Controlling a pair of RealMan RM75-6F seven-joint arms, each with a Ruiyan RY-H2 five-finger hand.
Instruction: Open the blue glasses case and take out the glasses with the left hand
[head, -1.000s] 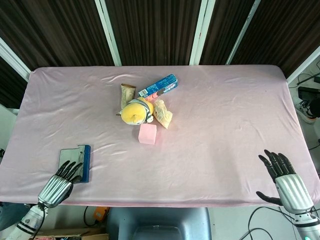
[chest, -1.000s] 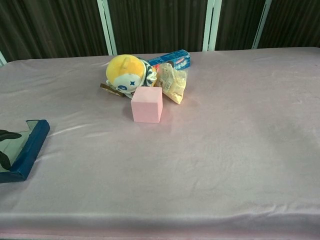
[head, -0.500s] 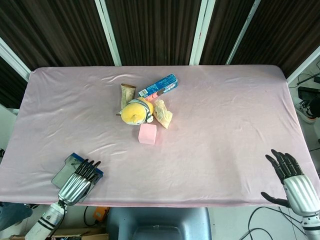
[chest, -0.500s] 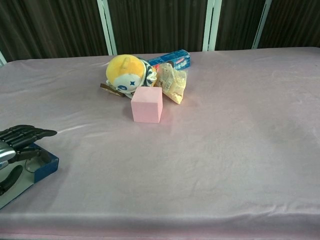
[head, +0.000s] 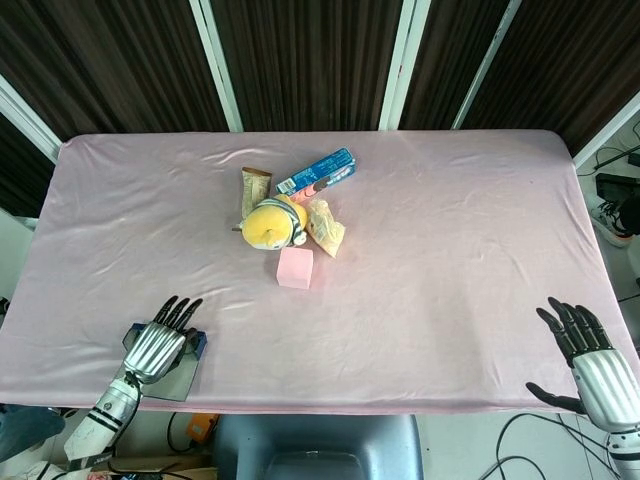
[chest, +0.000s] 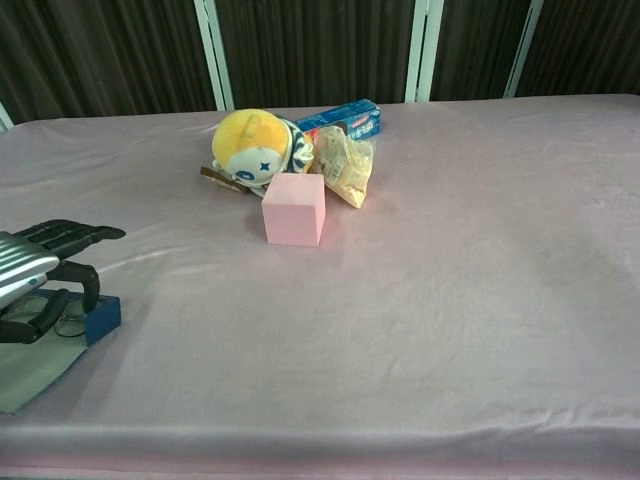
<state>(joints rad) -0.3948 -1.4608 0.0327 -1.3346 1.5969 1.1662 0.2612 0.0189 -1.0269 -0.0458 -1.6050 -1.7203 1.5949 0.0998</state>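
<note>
The blue glasses case (head: 198, 346) lies at the table's front left edge, with its grey lid (head: 172, 382) folded out toward me. In the chest view I see a blue corner of the case (chest: 103, 316) and the grey lid (chest: 28, 372). My left hand (head: 160, 343) hovers right over the case, fingers stretched forward. The chest view shows the left hand (chest: 42, 272) with its thumb curled down beside the blue edge. A thin wire loop (chest: 66, 326) shows under it. Whether the hand grips anything is hidden. My right hand (head: 588, 358) hangs open off the front right edge.
At the back middle is a cluster: a yellow plush toy (head: 270, 223), a pink cube (head: 295, 268), a blue toothpaste box (head: 317, 171), a snack bar (head: 254, 187) and a crinkly snack bag (head: 326, 226). A pink cloth (head: 440, 260) covers the table.
The case has slid and turned toward the front edge under my left hand, which has stayed over it. The right hand has drifted slightly right and up.
</note>
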